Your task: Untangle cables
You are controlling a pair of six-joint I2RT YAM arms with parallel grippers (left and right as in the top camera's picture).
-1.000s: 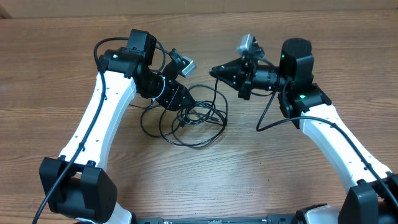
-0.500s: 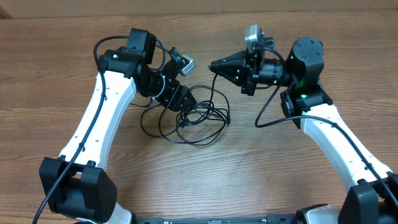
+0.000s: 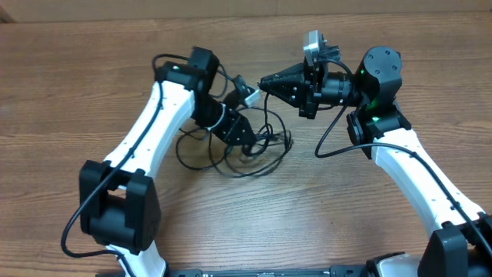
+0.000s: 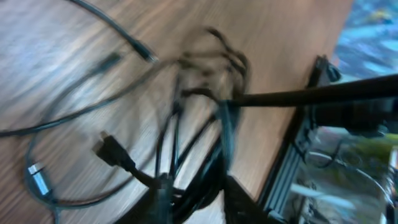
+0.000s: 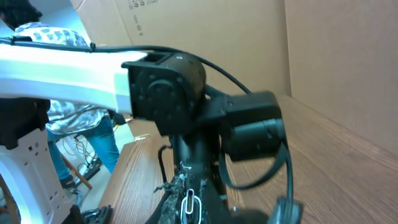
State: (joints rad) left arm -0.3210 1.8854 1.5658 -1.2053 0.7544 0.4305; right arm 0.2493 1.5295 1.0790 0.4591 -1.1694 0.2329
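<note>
reaching down into the cables [image 3: 257,163], my left hand [image 3: 244,140] has its fingertips in the middle of the tangle, which hangs above the wooden table [image 3: 323,223]. loops of thin black cord spread out beneath and around that hand. some bulge back toward my left elbow, and a wider loop sags past the fingertips toward the near edge.

the left wrist view is smeared with blur. in it several cords run down between my two fingers [image 4: 163,200] and fan out ahead of them. i cannot tell whether the fingers press on the bundle or only straddle it. ahead of the fingertips and off to one side lies a small black plug [image 4: 111,150]. further out on that side is a silvery tip [image 4: 37,178] on its cord.

my right hand [image 3: 264,83] is held level above the table, its jaws closed to a point. it aims sideways at my left wrist, close to it but apart. one thin cord rises from the tangle to just beneath that tip, and i cannot make out whether it is pinched there. straight ahead of my right hand, the left arm [image 5: 62,68] fills the view, white link and black joint.
</note>
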